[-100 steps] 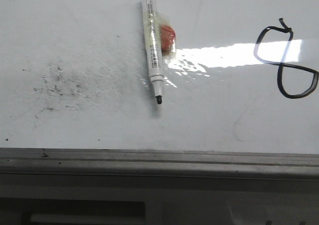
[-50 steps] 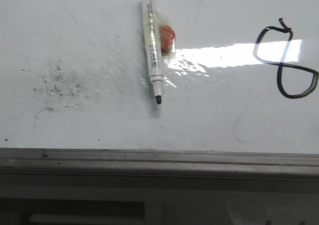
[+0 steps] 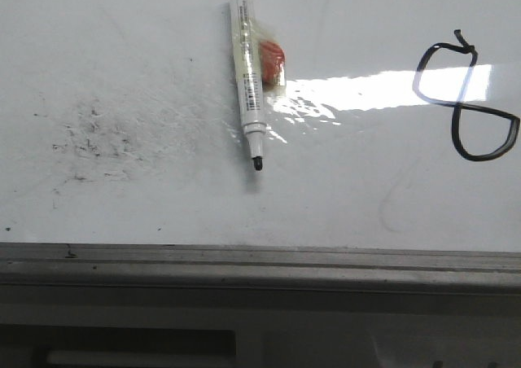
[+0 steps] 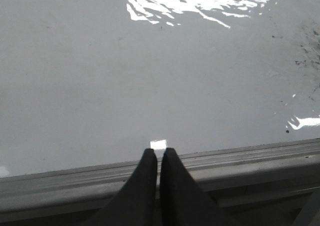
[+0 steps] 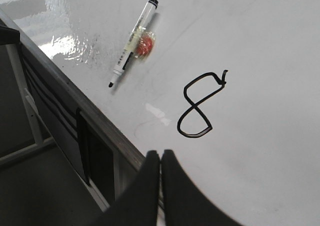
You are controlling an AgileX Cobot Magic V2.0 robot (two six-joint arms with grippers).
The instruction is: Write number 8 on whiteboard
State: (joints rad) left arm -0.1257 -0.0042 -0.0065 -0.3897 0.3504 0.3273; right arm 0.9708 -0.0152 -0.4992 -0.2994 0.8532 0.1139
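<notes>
Writing on the whiteboard [image 3: 163,205]: the number 8 [image 3: 466,99], black, at its right side. The marker [image 3: 249,83] lies uncapped mid-board, label print unreadable, orange piece [image 3: 273,63] taped beside it. Grey smudges [image 3: 94,136] left. Left gripper [image 4: 159,158] and right gripper [image 5: 160,161] both closed, empty.

Hand-drawn number 8 [image 3: 466,101] on the whiteboard [image 3: 122,59]; marker [image 3: 248,75] label illegible.

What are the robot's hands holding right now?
Nothing. The left gripper and the right gripper are both shut with nothing between their fingers. The marker lies loose on the whiteboard, away from both.
</notes>
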